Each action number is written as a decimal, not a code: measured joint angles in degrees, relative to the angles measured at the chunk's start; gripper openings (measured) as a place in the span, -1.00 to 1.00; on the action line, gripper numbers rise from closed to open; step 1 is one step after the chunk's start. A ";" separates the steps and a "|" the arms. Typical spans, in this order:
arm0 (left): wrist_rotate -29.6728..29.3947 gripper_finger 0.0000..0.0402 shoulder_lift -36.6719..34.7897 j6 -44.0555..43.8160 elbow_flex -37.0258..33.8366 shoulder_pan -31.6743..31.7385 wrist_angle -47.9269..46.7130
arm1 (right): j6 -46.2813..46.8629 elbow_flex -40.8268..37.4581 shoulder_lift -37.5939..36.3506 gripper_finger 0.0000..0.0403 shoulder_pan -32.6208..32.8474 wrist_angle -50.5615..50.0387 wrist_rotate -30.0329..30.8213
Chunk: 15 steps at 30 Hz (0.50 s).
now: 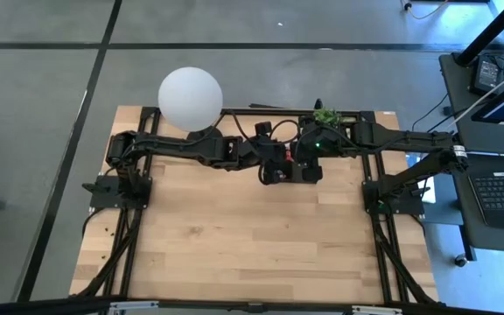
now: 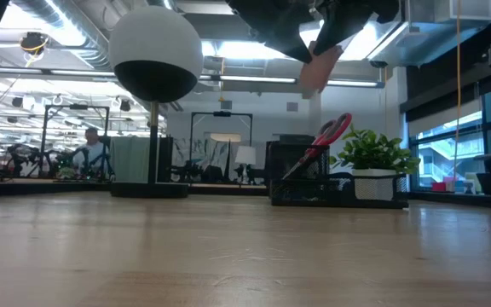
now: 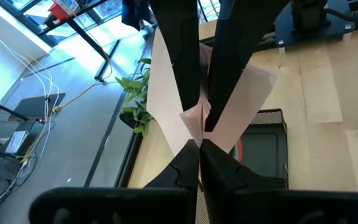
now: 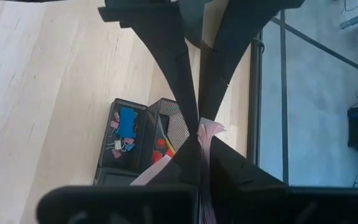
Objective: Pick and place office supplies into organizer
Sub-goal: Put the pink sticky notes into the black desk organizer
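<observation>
Both grippers meet above the black organizer, near the table's far edge. My left gripper and my right gripper are both shut on the pink sticky-note pad, which is held high over the box. The organizer stands on the table. It holds the blue eraser, small clips and the red-handled scissors, which lean blades-down with the handles sticking out of the top. Pencils and pens do not show clearly. My left gripper pinches a corner of the pad between its two fingers, meeting the right gripper's fingertips head-on. The pad is lifted clear above the organizer, and its wide face spreads behind the fingers. My right gripper pinches the pad between its two fingers; the pad's stacked edge shows in the gap and runs back between them. It comes from the side opposite the left gripper. The pad is clear of the table.
A small green potted plant stands right beside the organizer, toward the far edge. The white globe lamp stands at the far left, with its round base on the table. The wide wooden tabletop lies toward the near edge.
</observation>
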 joint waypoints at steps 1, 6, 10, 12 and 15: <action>0.02 -0.96 0.02 0.05 0.00 0.00 -0.01 | -0.02 0.00 0.00 -0.94 0.00 0.00 0.01; 1.04 -0.77 -0.01 0.46 0.04 0.02 -1.28 | -0.07 0.00 0.00 -0.94 0.00 0.09 -0.03; 1.35 -0.56 -0.16 0.46 0.04 -0.03 -2.21 | -0.11 0.00 0.00 -0.92 0.00 0.20 0.83; -0.21 -0.47 -0.61 0.51 0.04 -0.22 -2.92 | -0.13 0.00 0.00 -0.93 -0.01 0.18 1.45; -3.77 -0.36 -1.45 -0.06 0.07 -0.50 -4.07 | -0.13 0.00 -0.16 -0.94 -0.07 -0.52 1.61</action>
